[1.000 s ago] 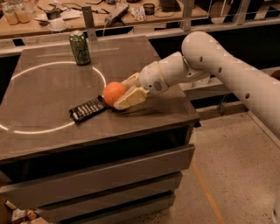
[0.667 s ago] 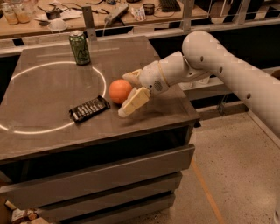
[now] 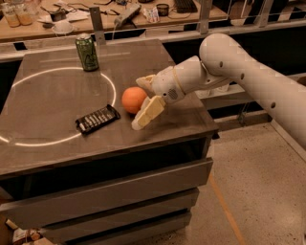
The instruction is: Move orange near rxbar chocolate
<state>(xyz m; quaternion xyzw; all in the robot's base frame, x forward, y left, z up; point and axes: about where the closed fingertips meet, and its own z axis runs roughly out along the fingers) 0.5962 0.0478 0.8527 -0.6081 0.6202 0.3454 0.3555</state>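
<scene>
1. We see the hand (image 3: 139,103) low over the bench (image 3: 57,148), its fingers (image 3: 149,111) spread wide, one above and one below the right side of the orange (image 3: 133,99). It grips nothing.
2. The orange sits on the bench, near the snack bar (image 3: 97,118) with a narrow strip of bare top between them. The placing looks about done to us.
3. Biggest risk: the orange is round and free to roll. The lower finger is touching it or just beside it, we cannot tell which. If the hand drags sideways as it backs out, we expect it to nudge the fruit.
4. A push to the left would run the orange into the snack bar. The bar is flat and light, so it would likely skid.
5. A push toward us would send it to the front edge of the bench, which has no lip that we can see, and down past the drawers (image 3: 119,191).
6. Safest way out, we judge, is for the hand to draw back to the right along the arm (image 3: 248,72), fingers kept wide.
7. Around it, the green can (image 3: 87,51) stands upright at the far side, well apart and out of the way.
8. A white ring (image 3: 113,86) marks the bench top; the bar lies across its near edge and the orange just outside it.
9. The cluttered counter (image 3: 143,14) behind plays no part.
</scene>
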